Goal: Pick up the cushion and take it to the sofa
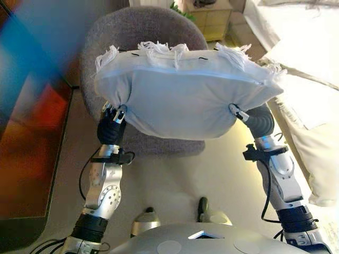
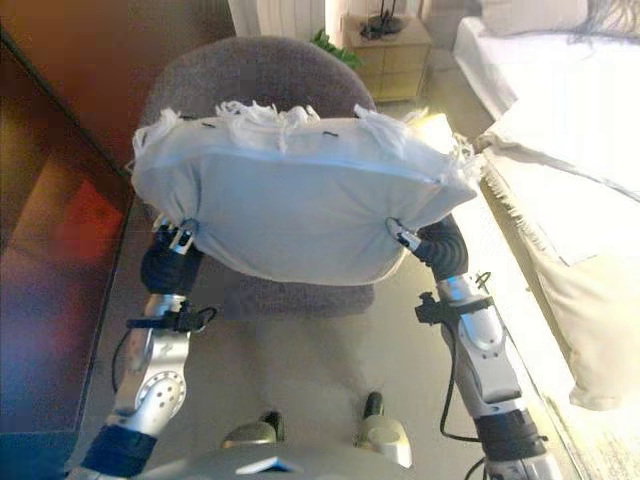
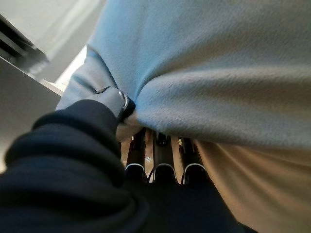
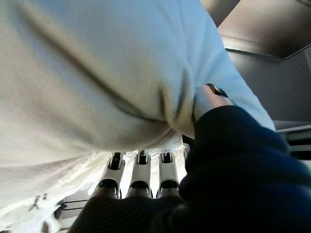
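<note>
**Cushion held up by both hands**

A soft, pale blue-white square cushion (image 1: 185, 98) with white tassels along its far edge is held up in the air in front of the robot. It is lifted above the seat of a round grey fabric chair (image 1: 143, 32) and is not resting on it.

The left hand (image 1: 114, 117) is pinched on the cushion's near left corner. In the left wrist view, the thumb (image 3: 119, 101) is pressed into the cloth from above and the fingers (image 3: 163, 145) are tucked under it. The right hand (image 1: 239, 113) is clamped on the near right corner in the same way, thumb on top and fingers beneath.

A white bed (image 1: 312, 153) with soft pillows is seen at the right side. A small wooden cabinet (image 1: 209, 18) stands behind the chair.
</note>
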`<state>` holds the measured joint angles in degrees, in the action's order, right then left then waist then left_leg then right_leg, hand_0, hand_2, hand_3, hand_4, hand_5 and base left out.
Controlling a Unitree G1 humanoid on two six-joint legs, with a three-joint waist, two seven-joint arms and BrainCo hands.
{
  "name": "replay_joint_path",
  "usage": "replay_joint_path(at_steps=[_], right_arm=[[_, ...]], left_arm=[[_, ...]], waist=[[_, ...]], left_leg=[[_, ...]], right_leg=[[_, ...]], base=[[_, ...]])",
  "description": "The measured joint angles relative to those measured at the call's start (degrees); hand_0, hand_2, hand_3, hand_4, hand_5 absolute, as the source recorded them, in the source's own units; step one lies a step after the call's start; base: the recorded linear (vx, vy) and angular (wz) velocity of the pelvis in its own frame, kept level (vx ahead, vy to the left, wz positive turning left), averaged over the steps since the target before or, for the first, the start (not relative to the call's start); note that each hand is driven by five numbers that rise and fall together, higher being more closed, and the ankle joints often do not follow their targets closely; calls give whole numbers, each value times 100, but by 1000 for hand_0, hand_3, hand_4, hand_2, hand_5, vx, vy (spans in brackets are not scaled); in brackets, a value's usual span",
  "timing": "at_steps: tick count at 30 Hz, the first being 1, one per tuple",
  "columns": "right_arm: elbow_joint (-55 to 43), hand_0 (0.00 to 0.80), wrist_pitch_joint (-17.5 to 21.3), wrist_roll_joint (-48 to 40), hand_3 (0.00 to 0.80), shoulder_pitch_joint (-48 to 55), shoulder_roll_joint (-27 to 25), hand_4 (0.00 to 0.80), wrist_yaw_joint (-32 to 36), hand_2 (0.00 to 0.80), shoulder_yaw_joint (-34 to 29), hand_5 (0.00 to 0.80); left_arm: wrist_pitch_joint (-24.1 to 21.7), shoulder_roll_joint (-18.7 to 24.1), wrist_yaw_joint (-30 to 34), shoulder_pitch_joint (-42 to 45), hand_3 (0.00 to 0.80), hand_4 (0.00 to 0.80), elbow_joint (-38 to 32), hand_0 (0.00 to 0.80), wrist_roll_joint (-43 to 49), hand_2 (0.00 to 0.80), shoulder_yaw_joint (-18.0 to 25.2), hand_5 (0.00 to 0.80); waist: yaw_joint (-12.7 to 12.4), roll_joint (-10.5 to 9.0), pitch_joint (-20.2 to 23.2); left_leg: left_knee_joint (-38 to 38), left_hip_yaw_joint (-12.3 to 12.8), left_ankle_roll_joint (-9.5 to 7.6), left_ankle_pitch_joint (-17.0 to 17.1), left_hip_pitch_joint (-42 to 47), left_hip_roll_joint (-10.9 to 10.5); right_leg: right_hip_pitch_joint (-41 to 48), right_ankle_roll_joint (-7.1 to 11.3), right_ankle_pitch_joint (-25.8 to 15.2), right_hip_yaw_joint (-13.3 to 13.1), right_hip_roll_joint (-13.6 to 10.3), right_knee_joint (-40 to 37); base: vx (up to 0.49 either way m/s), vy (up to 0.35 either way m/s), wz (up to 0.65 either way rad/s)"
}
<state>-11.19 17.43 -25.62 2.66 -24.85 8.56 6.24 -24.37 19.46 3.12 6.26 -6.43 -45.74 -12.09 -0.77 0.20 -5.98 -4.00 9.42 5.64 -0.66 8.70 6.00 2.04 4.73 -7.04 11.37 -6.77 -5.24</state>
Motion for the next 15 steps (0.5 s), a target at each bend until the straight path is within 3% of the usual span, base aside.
replay_joint_path(at_steps=[4,6,9,10,12,13,14,15], right_arm=[[1,800,-139,-9,800,122,-81,800,27,800,17,800],[7,800,-171,-10,800,176,-96,800,87,800,83,800],[46,800,-169,-8,800,249,-101,800,135,800,205,800],[48,800,-165,-9,800,254,-95,800,132,800,223,800],[47,800,-97,-27,800,283,-91,800,112,800,228,800],[46,800,-29,-32,800,264,-88,800,55,800,225,800],[29,800,14,-31,800,215,-189,800,5,800,236,800],[1,800,50,-23,800,84,-366,800,-51,800,257,800]], left_arm=[[116,-1,-80,89,800,800,0,800,-3,800,-4,800],[103,12,-80,236,800,800,-1,800,-8,800,11,800],[76,99,-79,363,800,800,7,800,-17,800,53,800],[69,99,-77,377,800,800,6,800,-17,800,62,800],[55,70,-59,393,800,800,9,800,-16,800,9,800],[53,62,-55,385,800,800,8,800,-14,800,-44,800],[52,1,-55,385,800,800,13,800,-13,800,-55,800],[23,-123,-58,360,800,800,-2,800,-10,800,-74,800]], waist=[[-8,-23,7],[-41,-103,-33],[-203,-396,-218],[-225,-474,-265],[-170,-563,-356],[-163,-525,-399],[-174,-324,-450],[-243,120,-532]], left_leg=[[131,7,-16,-21,39,112],[596,-6,-157,-142,-108,188],[1795,-104,-345,-196,-517,218],[2199,-256,-465,-170,-695,189],[2326,-830,-429,-297,-964,-277],[2188,-938,-501,-345,-1102,-584],[1796,-965,-612,-401,-1137,-721],[1427,-1066,-483,-223,-1128,-455]], right_leg=[[16,-103,101,-26,105,28],[-105,-199,192,-153,137,239],[-371,-340,366,-372,113,731],[-337,-397,364,-432,86,729],[-371,-474,301,-596,-11,751],[-453,-471,302,-711,-29,725],[-448,-420,273,-700,119,708],[-745,-451,660,-694,530,1592]], base=[[-44,-234,-8],[-35,-221,-33],[62,-134,-71],[138,-54,-70],[164,-37,-47],[228,-3,-60],[295,16,-84],[345,26,-108]])
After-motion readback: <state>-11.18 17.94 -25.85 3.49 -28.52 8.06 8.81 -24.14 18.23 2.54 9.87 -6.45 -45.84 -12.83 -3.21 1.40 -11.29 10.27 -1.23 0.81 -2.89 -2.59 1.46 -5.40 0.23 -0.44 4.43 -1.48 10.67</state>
